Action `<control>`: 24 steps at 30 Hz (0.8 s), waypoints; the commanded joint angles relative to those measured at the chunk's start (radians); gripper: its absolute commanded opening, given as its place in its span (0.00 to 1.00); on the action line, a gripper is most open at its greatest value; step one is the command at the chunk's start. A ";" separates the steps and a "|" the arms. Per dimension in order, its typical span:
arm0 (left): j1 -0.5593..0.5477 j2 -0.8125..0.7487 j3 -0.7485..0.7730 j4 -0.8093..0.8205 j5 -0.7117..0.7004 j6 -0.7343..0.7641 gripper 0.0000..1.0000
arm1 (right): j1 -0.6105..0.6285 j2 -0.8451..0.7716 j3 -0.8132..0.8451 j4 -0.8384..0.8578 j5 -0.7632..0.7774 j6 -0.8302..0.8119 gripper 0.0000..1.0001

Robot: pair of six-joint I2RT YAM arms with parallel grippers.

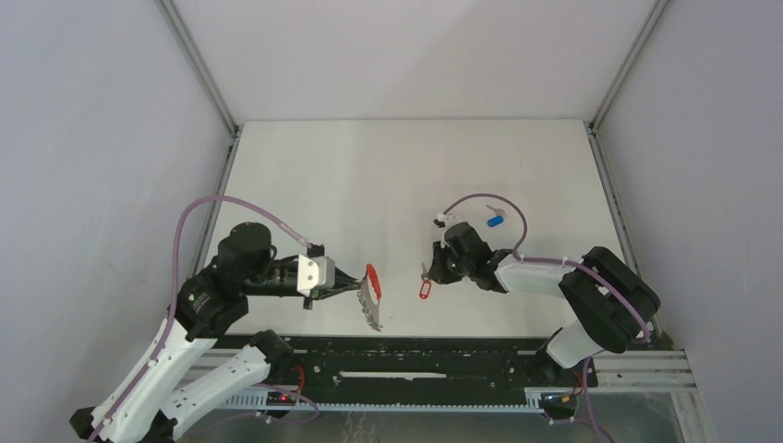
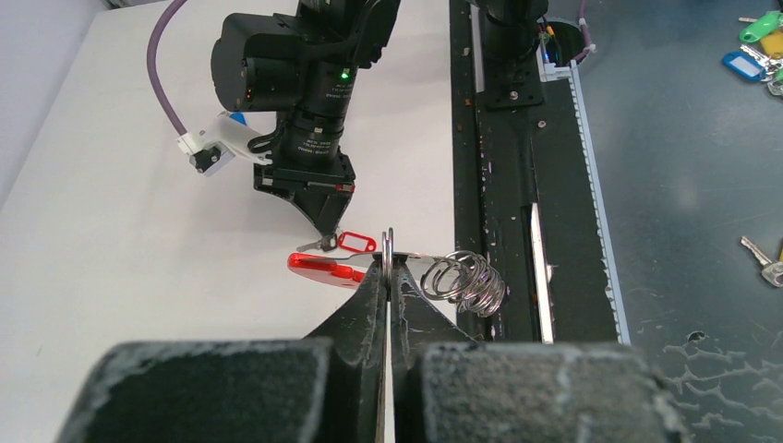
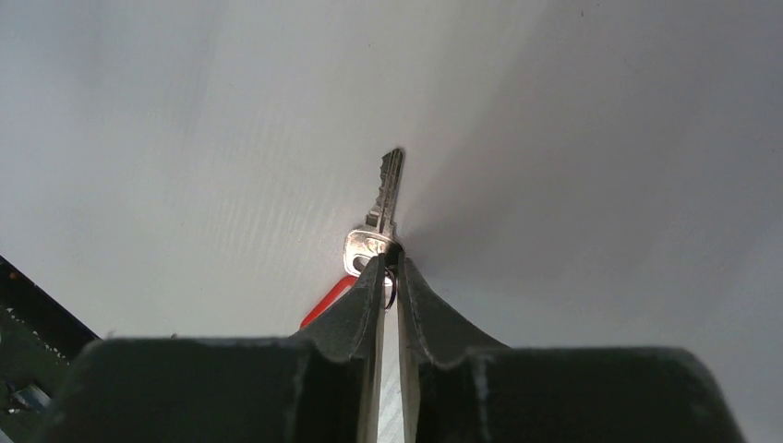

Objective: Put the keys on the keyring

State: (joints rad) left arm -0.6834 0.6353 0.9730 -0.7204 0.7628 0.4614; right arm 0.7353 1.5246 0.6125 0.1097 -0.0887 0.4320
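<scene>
My left gripper [image 2: 389,268] is shut on a thin metal ring of the keyring [image 1: 371,293], holding it above the table near the front edge. The keyring's red curved band [image 2: 319,267] sticks out to one side and its cluster of silver rings [image 2: 466,281] to the other. My right gripper [image 3: 389,263] points down at the table just right of the keyring. Its fingertips are pinched on the small ring at the head of the red-tagged key [image 3: 383,208], which lies on the table [image 1: 406,175]. The red tag [image 1: 425,290] lies beside it. The blue-tagged key [image 1: 496,220] lies farther back on the table.
A black rail [image 1: 415,369] runs along the table's near edge between the arm bases. Grey enclosure walls stand on the left, right and back. In the left wrist view, spare tagged keys [image 2: 755,48] and a loose key [image 2: 766,263] lie on the dark floor beyond the rail.
</scene>
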 commanded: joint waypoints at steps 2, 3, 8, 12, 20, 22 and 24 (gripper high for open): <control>-0.003 0.005 0.045 0.032 0.013 -0.013 0.00 | -0.002 0.008 0.027 -0.010 -0.003 -0.025 0.18; -0.004 0.004 0.044 0.032 0.013 -0.014 0.00 | -0.003 0.002 0.028 -0.013 -0.005 -0.025 0.19; -0.003 0.001 0.042 0.032 0.012 -0.014 0.00 | -0.006 -0.028 0.035 -0.038 -0.026 -0.025 0.25; -0.003 -0.003 0.040 0.032 0.010 -0.013 0.00 | -0.005 -0.043 0.034 -0.054 -0.029 -0.020 0.27; -0.002 -0.008 0.040 0.033 0.007 -0.010 0.00 | -0.001 -0.026 0.035 -0.058 -0.039 -0.009 0.25; -0.003 -0.010 0.040 0.033 0.005 -0.010 0.00 | -0.002 -0.021 0.035 -0.045 -0.046 -0.006 0.24; -0.003 -0.012 0.038 0.032 0.003 -0.009 0.00 | -0.004 -0.020 0.035 -0.037 -0.054 -0.004 0.20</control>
State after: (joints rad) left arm -0.6834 0.6342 0.9730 -0.7204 0.7624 0.4614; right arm 0.7334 1.5127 0.6224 0.0608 -0.1246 0.4274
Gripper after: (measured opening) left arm 0.012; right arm 0.233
